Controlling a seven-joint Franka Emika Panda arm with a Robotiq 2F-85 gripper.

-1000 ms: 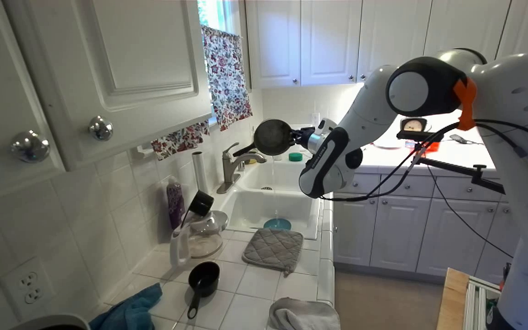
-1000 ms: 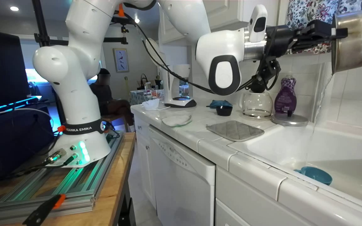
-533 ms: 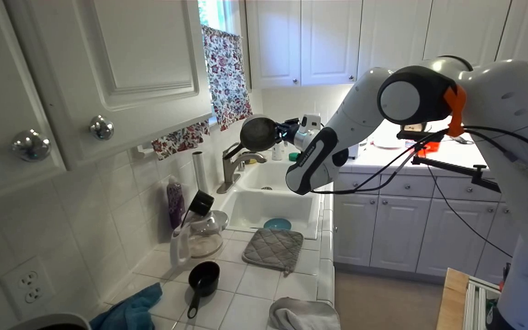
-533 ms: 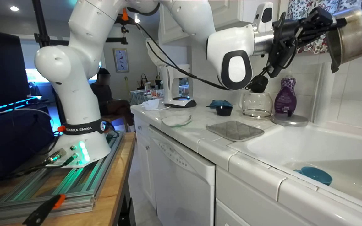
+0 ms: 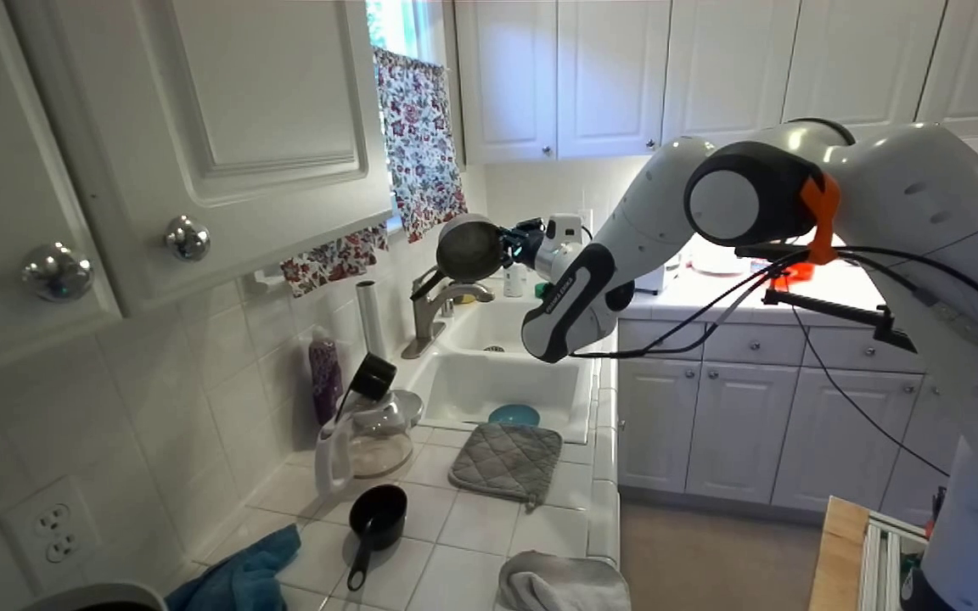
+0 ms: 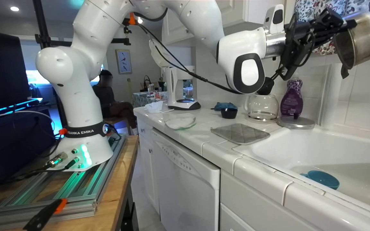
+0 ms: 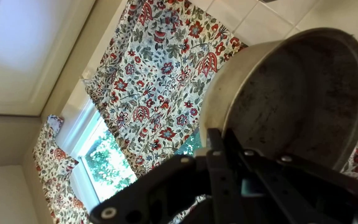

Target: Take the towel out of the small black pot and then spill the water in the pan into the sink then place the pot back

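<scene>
Wrist view: clenching, with the gripper [image 7: 222, 132], the rim of the pan [image 7: 294, 93], tipped high above the sink [image 6: 300, 146]. Could pivot if swung fast on so thin a pinch, then fall toward the teal cup [image 6: 322, 179] inside the sink, or snag the faucet [image 5: 425, 318] beside the sink.

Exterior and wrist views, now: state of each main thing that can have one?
Round grey-brown metal pan: steeply tipped; no water seen pouring.
Black two-fingered gripper: shut on the pan's rim.
White rectangular sink: holds a round teal cup.
Small round black saucepan: upright, nothing seen inside.
Pale grey soft towel: rumpled.
Blue-teal cloth: bunched.
Quilted grey potholder: flat.
Clear glass carafe: upright.
Purple plastic bottle: upright.
</scene>
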